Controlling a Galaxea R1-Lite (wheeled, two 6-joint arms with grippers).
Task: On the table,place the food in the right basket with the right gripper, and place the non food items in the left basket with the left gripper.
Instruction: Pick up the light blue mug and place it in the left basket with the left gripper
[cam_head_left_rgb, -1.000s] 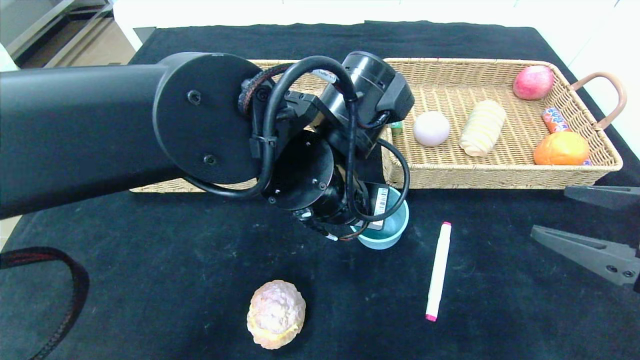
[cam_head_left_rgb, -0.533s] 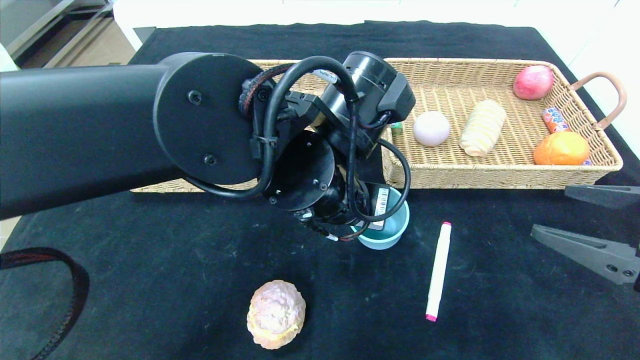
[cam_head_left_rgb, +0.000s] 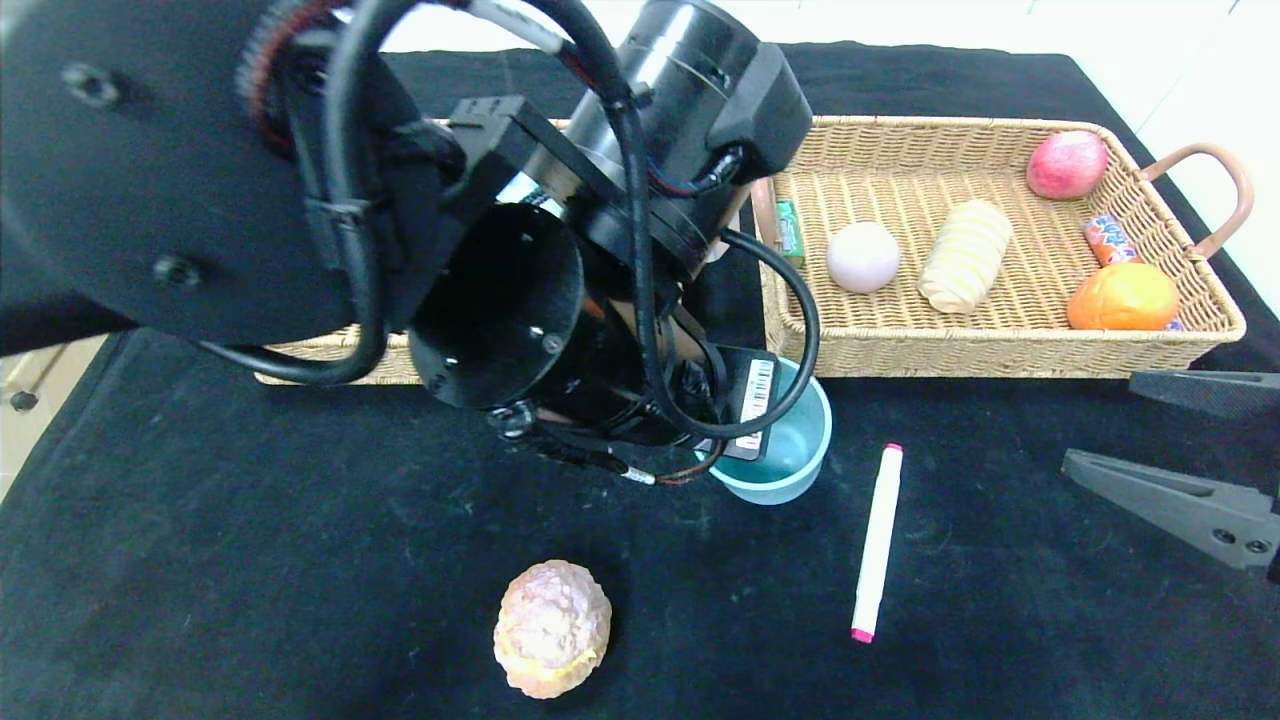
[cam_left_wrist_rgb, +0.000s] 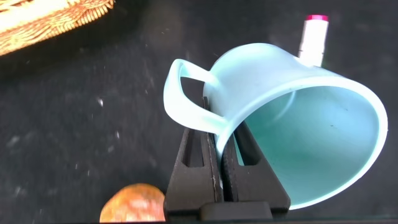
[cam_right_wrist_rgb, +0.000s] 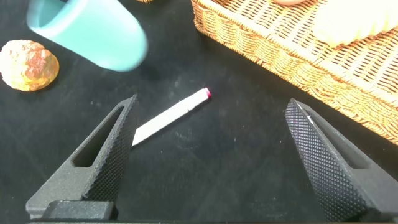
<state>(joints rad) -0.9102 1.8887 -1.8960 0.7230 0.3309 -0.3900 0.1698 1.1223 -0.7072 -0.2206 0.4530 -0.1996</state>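
raised, smooth rounded teal mug (cam_left_wrist_rgb: 292, 137)

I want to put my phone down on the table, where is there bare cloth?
Bare cloth lies between the cream puff and the marker, and between the marker and the open right gripper. It is crowded under the left gripper, shut on the teal cup, and in the right basket.
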